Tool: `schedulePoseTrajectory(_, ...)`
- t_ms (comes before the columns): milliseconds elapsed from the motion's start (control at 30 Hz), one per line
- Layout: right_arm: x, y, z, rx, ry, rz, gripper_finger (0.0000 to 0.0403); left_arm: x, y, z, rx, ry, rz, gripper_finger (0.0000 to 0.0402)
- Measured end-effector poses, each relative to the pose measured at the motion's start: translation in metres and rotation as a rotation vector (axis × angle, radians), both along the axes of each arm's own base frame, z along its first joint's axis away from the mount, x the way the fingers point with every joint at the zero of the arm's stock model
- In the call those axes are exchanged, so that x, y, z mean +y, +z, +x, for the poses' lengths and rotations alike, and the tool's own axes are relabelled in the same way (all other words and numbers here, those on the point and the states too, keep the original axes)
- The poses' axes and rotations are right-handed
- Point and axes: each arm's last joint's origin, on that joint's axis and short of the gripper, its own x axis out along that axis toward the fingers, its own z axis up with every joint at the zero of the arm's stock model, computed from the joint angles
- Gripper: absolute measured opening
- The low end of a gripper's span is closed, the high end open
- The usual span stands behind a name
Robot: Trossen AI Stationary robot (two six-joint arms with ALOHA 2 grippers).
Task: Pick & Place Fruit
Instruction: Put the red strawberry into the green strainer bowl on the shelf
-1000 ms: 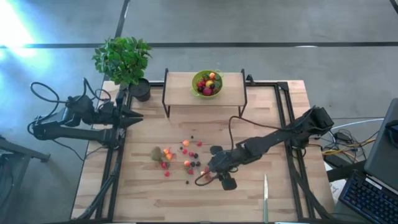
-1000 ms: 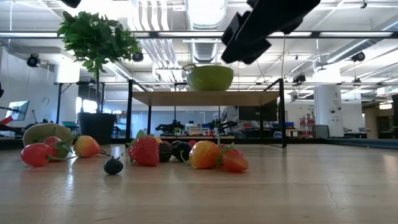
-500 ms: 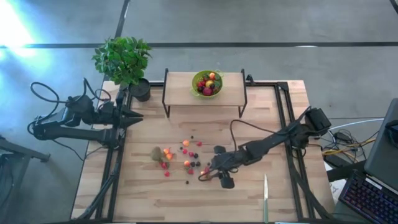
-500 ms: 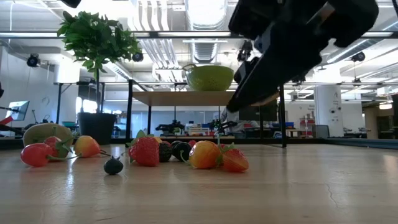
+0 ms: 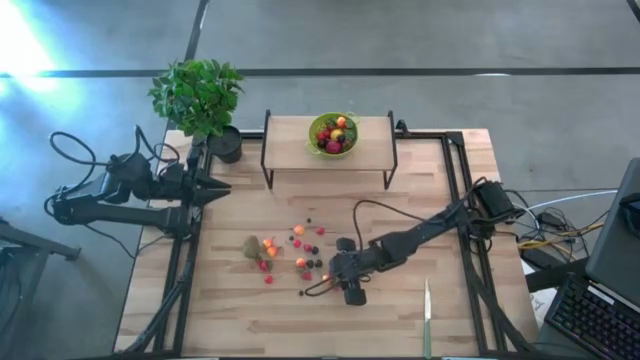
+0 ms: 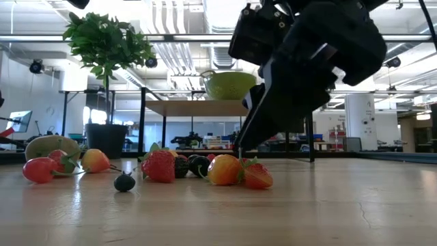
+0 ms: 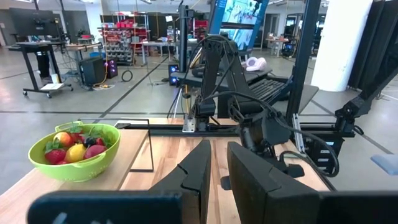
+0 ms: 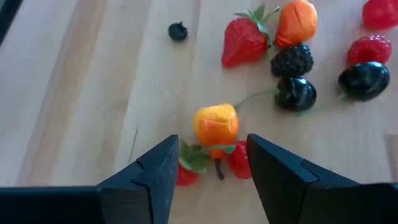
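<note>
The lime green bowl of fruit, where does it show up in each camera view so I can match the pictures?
High view: the bowl sits top centre, on the small raised shelf.
Low view: the bowl is at centre, up on the shelf, behind the scattered fruit.
Left wrist view: the bowl is at the left edge, holding fruit.
Right wrist view: not in it.
Shared landmark: the shelf, which carries the bowl in the high and low views.

No readable text, label, brand or number anywhere; distant monitor content illegible
</note>
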Motion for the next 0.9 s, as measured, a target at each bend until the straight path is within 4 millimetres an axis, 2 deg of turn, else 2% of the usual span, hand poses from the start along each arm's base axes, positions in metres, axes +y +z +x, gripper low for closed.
schedulePoseTrajectory(233,0.002,-0.005,0.006,0.007,0.010,-0.013,0.0121,0.000,0.000,0.000,0.002,0.001,0.000,0.0062)
schedulePoseTrajectory(500,0.001,-0.003,0.004,0.012,0.017,-0.017,0.0017,0.000,-0.001,0.002,0.009,0.000,0.000,0.0062)
schedulePoseTrajectory(900,0.001,0.005,0.002,0.010,0.018,-0.017,0.0008,0.000,-0.001,0.003,0.011,0.000,0.000,0.0062)
